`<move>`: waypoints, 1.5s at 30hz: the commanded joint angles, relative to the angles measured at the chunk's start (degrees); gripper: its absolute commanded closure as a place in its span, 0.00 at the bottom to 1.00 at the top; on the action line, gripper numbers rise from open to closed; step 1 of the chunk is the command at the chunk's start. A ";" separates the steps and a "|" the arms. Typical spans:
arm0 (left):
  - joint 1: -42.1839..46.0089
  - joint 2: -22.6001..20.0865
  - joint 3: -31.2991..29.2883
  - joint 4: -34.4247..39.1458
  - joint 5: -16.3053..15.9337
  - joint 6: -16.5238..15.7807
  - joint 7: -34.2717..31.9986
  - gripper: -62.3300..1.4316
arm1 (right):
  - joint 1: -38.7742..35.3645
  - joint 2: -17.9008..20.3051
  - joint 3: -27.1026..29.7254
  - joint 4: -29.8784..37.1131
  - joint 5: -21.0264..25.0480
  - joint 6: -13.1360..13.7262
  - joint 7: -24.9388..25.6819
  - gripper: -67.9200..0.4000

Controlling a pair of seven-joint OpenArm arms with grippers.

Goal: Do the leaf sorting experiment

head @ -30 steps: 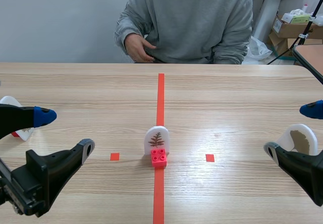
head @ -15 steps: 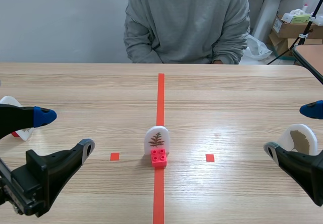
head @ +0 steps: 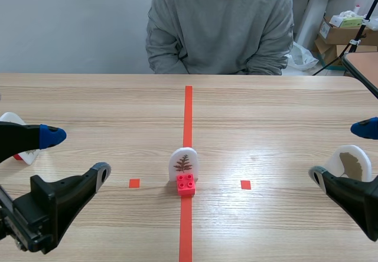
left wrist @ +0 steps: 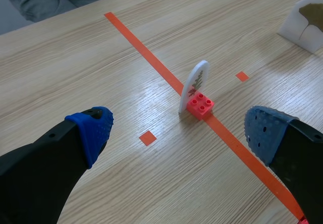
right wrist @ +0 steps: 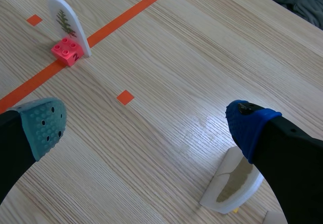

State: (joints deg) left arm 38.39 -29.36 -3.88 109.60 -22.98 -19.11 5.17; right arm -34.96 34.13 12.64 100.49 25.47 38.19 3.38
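Note:
A white arched card with a fern-like leaf (head: 183,164) stands upright in a red brick (head: 186,184) on the orange centre line. The same card (left wrist: 196,84) and brick (left wrist: 200,105) lie well ahead of my left gripper (left wrist: 179,135), which is open and holds nothing. My left gripper (head: 72,156) hovers high at the table's left. My right gripper (head: 348,156) is open too, near a second white card with a brown leaf (head: 353,163) at the right edge. That brown-leaf card (right wrist: 233,188) stands just beside my right gripper (right wrist: 146,123).
A person in a grey hoodie (head: 220,26) sits across the table, arms folded at the far edge. Another white card (head: 16,135) stands at the far left behind my left finger. Cardboard boxes (head: 342,30) are off the table's right corner.
The person's hand, resting at the table's far edge a second ago, has drawn back under the folded arms. Neither arm has moved.

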 commanded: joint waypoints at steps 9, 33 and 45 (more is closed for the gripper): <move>-0.15 0.13 -0.11 0.07 -0.57 0.11 -0.79 0.10 | 0.85 0.59 0.24 0.44 0.66 -0.22 0.83 0.02; -12.87 -5.14 2.29 -13.88 0.90 -0.79 -1.27 0.10 | 0.85 0.59 0.24 0.44 0.61 -0.22 0.83 0.02; -26.49 -9.60 15.21 -23.21 1.66 -8.41 -2.75 0.10 | 0.85 0.57 0.24 0.44 0.61 -0.22 0.81 0.02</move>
State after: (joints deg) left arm 12.78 -39.22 11.22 85.95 -20.84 -27.27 3.18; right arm -34.96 34.11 12.64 100.49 25.30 38.19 3.38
